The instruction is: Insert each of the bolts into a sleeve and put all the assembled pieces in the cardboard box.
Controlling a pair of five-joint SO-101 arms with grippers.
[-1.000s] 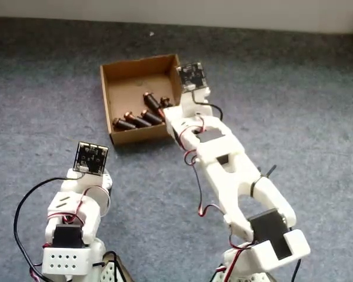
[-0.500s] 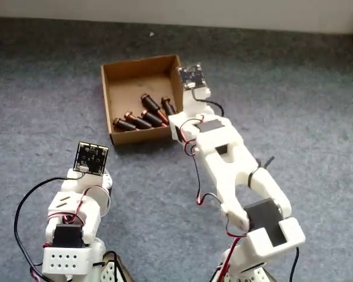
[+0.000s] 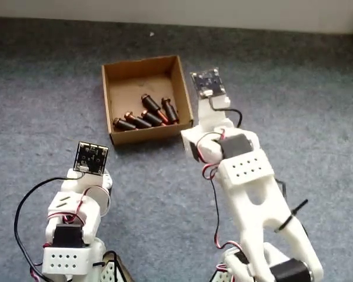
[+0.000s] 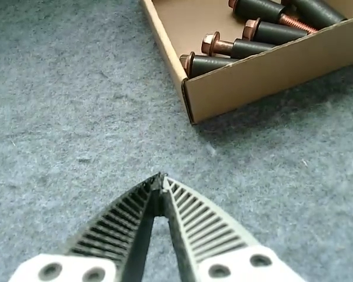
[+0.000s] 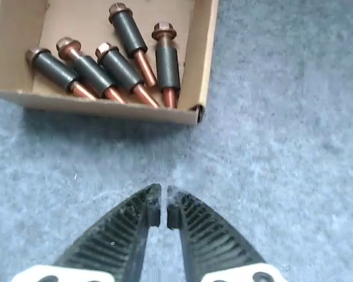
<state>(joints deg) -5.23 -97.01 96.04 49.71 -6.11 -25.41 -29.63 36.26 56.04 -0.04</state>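
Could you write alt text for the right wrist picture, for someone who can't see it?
Five copper bolts, each pushed through a black sleeve, lie side by side in a cardboard box on grey carpet. Nearer the camera, the arm's two ribbed fingers hang shut and empty over the carpet outside the box.

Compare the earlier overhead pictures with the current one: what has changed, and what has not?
The right arm has pulled back from the cardboard box toward its base, so its wrist no longer overhangs the box's wall. The box and the left arm stayed put; five assembled pieces lie inside.
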